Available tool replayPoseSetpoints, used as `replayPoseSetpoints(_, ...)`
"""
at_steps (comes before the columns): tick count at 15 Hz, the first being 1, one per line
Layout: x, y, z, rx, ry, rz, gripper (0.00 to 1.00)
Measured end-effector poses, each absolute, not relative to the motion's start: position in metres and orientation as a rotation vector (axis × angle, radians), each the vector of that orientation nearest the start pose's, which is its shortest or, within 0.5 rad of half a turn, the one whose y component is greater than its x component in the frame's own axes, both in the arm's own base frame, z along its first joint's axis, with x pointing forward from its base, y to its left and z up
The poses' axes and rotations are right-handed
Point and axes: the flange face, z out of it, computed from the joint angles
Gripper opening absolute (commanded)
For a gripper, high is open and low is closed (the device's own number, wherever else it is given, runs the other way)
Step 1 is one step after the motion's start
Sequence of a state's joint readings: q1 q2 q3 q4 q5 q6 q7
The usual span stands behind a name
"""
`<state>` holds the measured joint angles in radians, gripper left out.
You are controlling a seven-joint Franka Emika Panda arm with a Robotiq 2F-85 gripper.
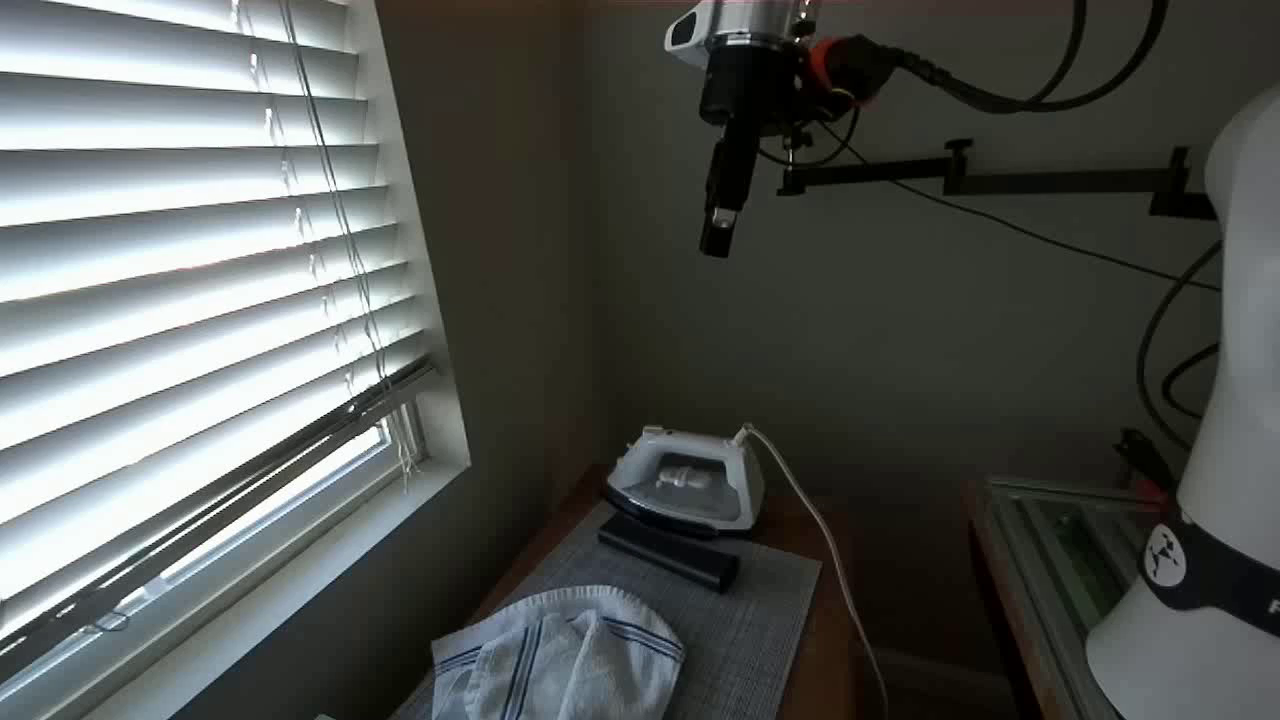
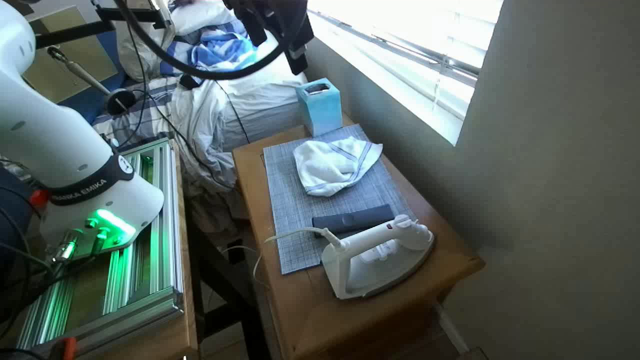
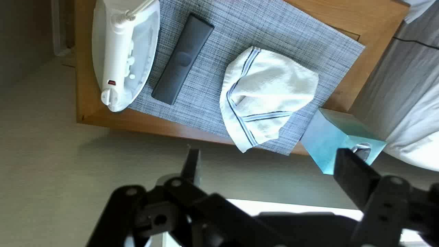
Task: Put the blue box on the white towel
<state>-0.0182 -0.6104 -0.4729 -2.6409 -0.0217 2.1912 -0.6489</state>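
The blue box (image 2: 322, 114), a light blue tissue-type box with an oval opening on top, stands upright at the table's end near the bed in an exterior view. It also shows at the right of the wrist view (image 3: 322, 139), partly covered by one finger. The white towel (image 2: 325, 167) with blue stripes lies crumpled on a grey placemat beside the box; it also shows in an exterior view (image 1: 570, 665) and the wrist view (image 3: 271, 92). My gripper (image 3: 267, 151) is open and empty, high above the table; it also shows in an exterior view (image 1: 717, 235).
A white iron (image 2: 380, 255) with a cord stands at the table's opposite end. A dark grey case (image 2: 352, 220) lies between iron and towel on the placemat (image 2: 290, 245). A window with blinds (image 1: 200, 250) and a wall run along the table. A bed (image 2: 270, 100) is beyond the box.
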Motion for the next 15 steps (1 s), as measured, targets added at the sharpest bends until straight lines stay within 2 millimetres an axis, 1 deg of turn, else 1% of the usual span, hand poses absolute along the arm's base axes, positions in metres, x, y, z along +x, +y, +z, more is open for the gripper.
replayPoseSetpoints(13, 0.3346, -0.1754, 0.4279, -2.952, -0.345, -0.322, 1.0)
replayPoseSetpoints(15, 0.3371, -0.1714, 0.4237, -2.94, -0.414, -0.296, 1.0)
